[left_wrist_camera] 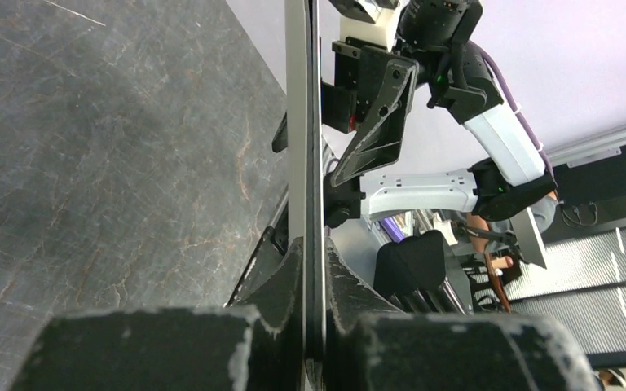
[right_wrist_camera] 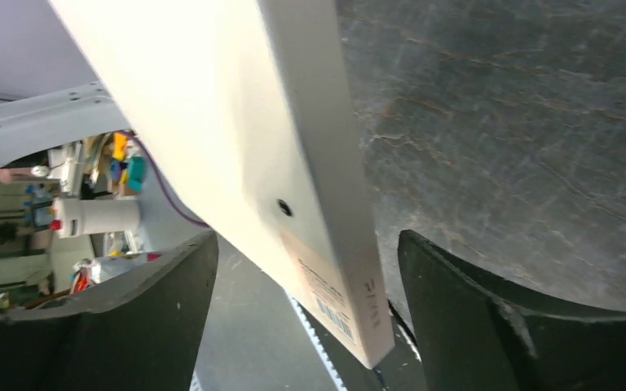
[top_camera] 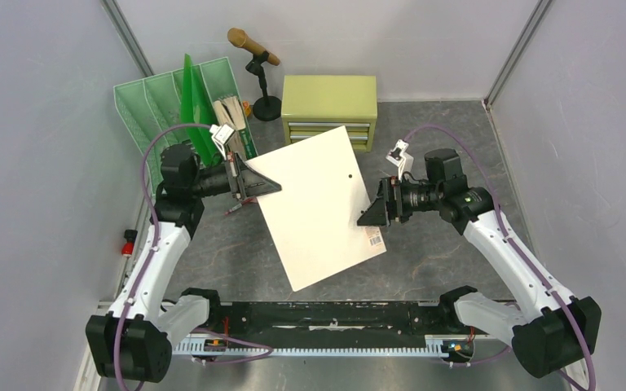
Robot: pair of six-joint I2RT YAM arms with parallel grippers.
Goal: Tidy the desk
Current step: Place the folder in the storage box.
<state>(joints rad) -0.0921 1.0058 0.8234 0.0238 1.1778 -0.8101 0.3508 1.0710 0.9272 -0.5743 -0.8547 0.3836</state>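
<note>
The desk (top_camera: 432, 261) fills the floor between pale walls (top_camera: 41, 163). At 10 o'clock a green file rack (top_camera: 143, 106) stands close to the left wall. The left gripper (top_camera: 267, 186) is clenched on the 9 o'clock edge of a white board (top_camera: 318, 204). At its 3 o'clock edge the right gripper (top_camera: 368, 215) is released, jaws wide on both sides, not touching. Open desk surface lies at 5 and 7 o'clock. The board's corner label (top_camera: 373, 239) is unreadable.

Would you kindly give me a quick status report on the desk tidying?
Left gripper shut on white binder. Right gripper open, straddling its opposite edge. Binder over desk; yellow-green cabinet close behind.
</note>
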